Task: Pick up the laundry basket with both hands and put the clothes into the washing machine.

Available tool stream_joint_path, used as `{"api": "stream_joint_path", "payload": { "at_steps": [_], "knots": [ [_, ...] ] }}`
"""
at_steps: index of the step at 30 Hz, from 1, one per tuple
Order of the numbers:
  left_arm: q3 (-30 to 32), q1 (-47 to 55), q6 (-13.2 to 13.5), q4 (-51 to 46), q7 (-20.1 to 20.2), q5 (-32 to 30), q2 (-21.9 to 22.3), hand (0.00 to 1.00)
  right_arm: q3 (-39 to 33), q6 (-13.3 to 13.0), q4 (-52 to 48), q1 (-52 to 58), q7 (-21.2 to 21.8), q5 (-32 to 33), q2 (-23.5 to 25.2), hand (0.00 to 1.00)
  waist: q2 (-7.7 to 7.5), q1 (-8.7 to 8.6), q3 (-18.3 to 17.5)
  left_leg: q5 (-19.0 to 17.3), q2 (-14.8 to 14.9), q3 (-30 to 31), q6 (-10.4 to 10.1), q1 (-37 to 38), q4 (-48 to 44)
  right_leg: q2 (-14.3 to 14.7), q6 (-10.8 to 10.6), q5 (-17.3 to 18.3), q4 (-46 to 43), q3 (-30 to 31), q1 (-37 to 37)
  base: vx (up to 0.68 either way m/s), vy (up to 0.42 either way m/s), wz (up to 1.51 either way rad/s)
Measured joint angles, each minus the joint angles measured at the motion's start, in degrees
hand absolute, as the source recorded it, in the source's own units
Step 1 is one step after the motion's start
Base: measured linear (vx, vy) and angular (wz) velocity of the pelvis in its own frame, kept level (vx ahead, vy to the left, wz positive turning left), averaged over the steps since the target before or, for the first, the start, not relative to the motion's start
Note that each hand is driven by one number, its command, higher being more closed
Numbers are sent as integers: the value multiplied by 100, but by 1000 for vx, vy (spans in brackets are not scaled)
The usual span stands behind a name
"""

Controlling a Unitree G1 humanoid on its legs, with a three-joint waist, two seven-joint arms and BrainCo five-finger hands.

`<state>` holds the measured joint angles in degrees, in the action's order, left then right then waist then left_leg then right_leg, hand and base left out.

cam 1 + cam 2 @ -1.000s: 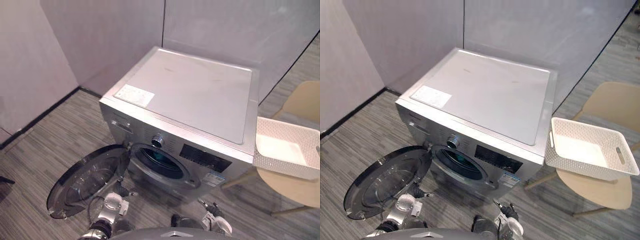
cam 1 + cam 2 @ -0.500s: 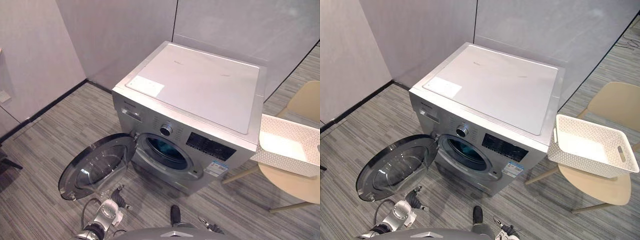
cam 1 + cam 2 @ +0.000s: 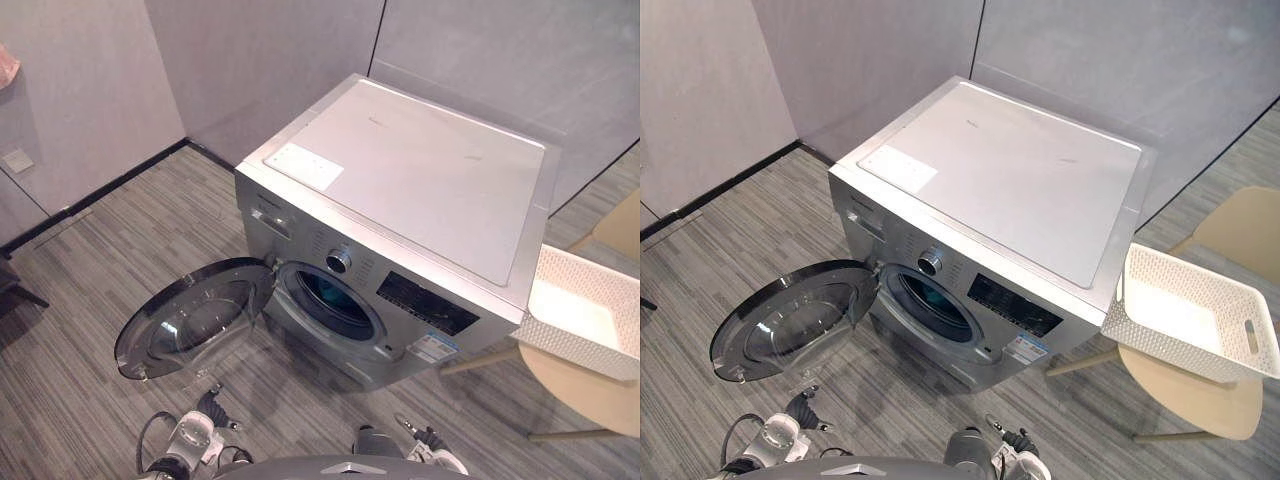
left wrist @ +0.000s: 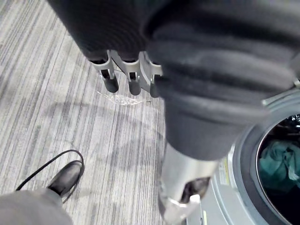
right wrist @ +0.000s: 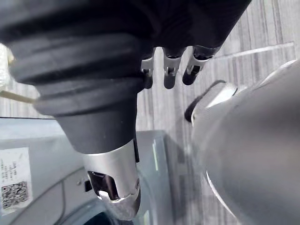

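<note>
While left hand (image 4: 140, 65) & right hand (image 5: 168, 70) hang slack w/ nothing held, laundry basket (image 3: 1160, 345) sits well off right hand's outer side on chair (image 3: 1185, 400), looks empty, prob. light, stiff weave, so grip end slots; clothes (image 4: 276, 159) lie in washing machine (image 3: 1010, 190) near left hand.

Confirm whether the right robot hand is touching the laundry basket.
Apart. The right eye view shows the right robot hand low by the frame's bottom edge, with bare floor between it and the laundry basket resting on the chair.
</note>
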<state>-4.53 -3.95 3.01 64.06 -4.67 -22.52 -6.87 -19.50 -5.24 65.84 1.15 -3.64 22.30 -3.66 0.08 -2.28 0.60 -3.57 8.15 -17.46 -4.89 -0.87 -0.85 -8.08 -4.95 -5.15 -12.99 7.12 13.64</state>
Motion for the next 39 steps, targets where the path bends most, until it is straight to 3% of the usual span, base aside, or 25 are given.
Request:
{"api": "stream_joint_path", "payload": {
  "at_steps": [1,5,8,11,13,18,21,22,23,24,27,29,31,35,37,39],
  "knots": [
    [-6,-3,1,-1,0,0,-4,0,102,51,22,19,0,-18,38,0,-67,11,-37,16,14,-70,-27,8,0,0,-111,-80,392,3,-161,-9,-60,-33],
    [-83,-14,9,-7,-3,114,-31,0,291,64,36,121,7,-72,92,0,-285,-20,-154,58,59,-167,-101,173,-1,10,-125,-99,1081,-81,-587,-20,-93,-21],
    [-179,-14,19,-7,-4,109,-30,0,359,51,37,159,60,-94,91,0,-300,-18,-180,105,115,-196,-183,237,-2,50,-143,-82,1237,-152,-711,-61,-88,-11],
    [-248,60,18,21,7,103,-9,0,356,51,43,337,119,-184,94,0,-335,0,-227,171,153,-262,-298,321,1,57,-344,147,1295,-148,-776,-141,-121,-14],
    [-349,73,20,31,12,102,49,0,343,46,42,384,122,-194,6,0,-271,-49,-236,222,216,-191,-353,327,28,138,-304,160,1264,-158,-776,-170,-109,1],
    [-344,146,34,213,17,86,29,0,363,43,43,541,132,-193,-11,0,-275,-109,-204,198,410,-251,-444,572,-39,340,-229,165,1138,-77,-938,-120,-65,-16],
    [-167,369,32,208,20,43,-54,0,499,9,59,647,183,-196,-46,0,-212,-95,-120,-446,1029,-403,-678,449,-1194,811,-57,300,834,171,-991,-108,-91,-58],
    [-88,390,30,206,26,32,-93,0,542,-20,61,706,186,-201,-53,0,-135,-93,-106,-711,1367,-389,-725,336,-1724,1065,33,364,710,235,-993,-36,-93,-57],
    [-53,385,31,187,43,-18,-96,0,529,-59,55,732,185,-201,-61,0,-76,-85,-67,-915,1568,-364,-624,280,-2053,1238,111,430,584,342,-983,-26,-78,-57],
    [-29,362,32,186,54,-22,-95,0,532,-81,55,733,185,-210,-67,0,-75,-78,-24,-987,1573,-292,-525,269,-2161,1298,126,449,528,396,-969,-38,-30,-67],
    [13,229,38,181,132,-31,19,0,541,-80,56,759,184,-237,-142,0,-1,31,177,-1386,926,543,-505,251,-2297,1366,152,446,435,838,-846,-91,51,-80],
    [142,194,40,190,128,-64,173,0,631,-72,40,774,184,-243,-254,0,113,36,293,-1556,299,1016,-232,290,-2161,1233,243,376,587,1250,-767,-69,226,-78],
    [354,159,41,188,125,-62,246,0,773,-71,37,756,186,-249,-332,0,161,67,443,-1633,-86,1257,-71,392,-2067,1198,326,217,692,1645,-743,-23,228,-70],
    [412,204,19,193,119,-53,194,0,1006,-57,59,671,187,-465,-420,0,205,91,466,-1456,-200,730,85,734,-1442,1171,297,-39,790,2024,-580,76,110,-75],
    [279,173,13,187,126,-55,170,0,971,-49,60,662,189,-478,-429,0,199,8,451,-1332,-292,770,78,934,-1116,1154,118,-14,668,1921,-562,145,19,-4],
    [25,26,17,183,126,-59,232,0,945,-53,51,594,193,-484,-422,0,189,-29,554,-1280,-450,924,119,1112,-824,1231,-126,275,-82,1749,-238,191,7,-3]
  ]
}}
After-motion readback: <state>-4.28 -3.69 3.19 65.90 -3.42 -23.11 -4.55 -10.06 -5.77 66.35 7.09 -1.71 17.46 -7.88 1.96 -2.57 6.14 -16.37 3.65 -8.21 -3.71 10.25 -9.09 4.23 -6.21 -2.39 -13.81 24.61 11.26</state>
